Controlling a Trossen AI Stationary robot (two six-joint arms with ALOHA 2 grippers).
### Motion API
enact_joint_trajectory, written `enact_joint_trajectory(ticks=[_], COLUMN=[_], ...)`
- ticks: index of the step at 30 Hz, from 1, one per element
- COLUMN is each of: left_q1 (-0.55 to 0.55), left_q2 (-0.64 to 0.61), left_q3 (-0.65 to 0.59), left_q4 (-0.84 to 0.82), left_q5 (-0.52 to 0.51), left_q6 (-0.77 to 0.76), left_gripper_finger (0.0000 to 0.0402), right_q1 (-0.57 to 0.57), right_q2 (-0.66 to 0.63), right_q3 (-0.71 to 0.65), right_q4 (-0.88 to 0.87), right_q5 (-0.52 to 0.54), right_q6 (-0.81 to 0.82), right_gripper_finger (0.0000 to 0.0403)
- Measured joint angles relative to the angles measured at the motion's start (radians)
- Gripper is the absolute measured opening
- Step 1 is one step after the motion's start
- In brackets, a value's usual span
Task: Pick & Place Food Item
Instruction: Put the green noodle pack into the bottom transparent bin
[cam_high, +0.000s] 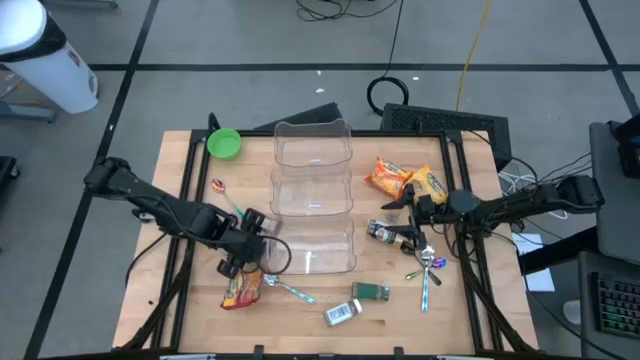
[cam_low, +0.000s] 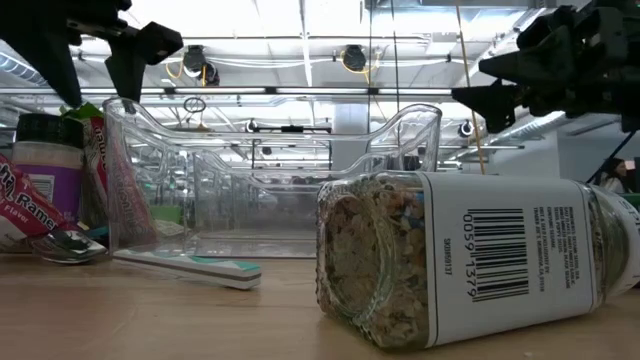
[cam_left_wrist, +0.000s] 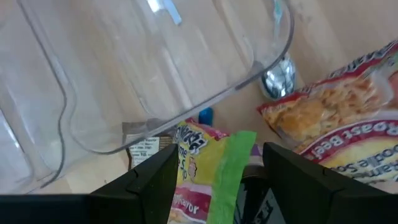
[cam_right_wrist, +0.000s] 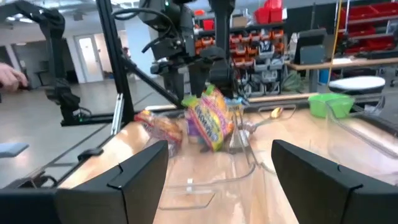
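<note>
Under left gripper (cam_high: 243, 252), candy packet (cam_left_wrist: 205, 162) cropped

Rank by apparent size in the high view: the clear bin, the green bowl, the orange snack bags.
1. clear bin, by far the largest.
2. orange snack bags, taken as a pair.
3. green bowl, smallest; it looks about the size of one bag alone.

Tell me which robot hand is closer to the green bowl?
Left. The left end effector sits below the green bowl, over a snack packet. The right end effector is far across the clear bin.
</note>
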Motion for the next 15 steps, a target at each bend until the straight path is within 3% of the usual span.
enact_joint_trajectory(ticks=[15], left_q1=[0.001], left_q2=[0.012], left_q3=[0.000], left_q4=[-0.151], left_q5=[-0.150], left_q6=[-0.042], left_gripper_finger=[0.0239], right_q1=[0.011], right_q2=[0.090], right_q3=[0.000], right_q4=[0.041], right_q5=[0.005], right_q6=[0.000], right_gripper_finger=[0.0272])
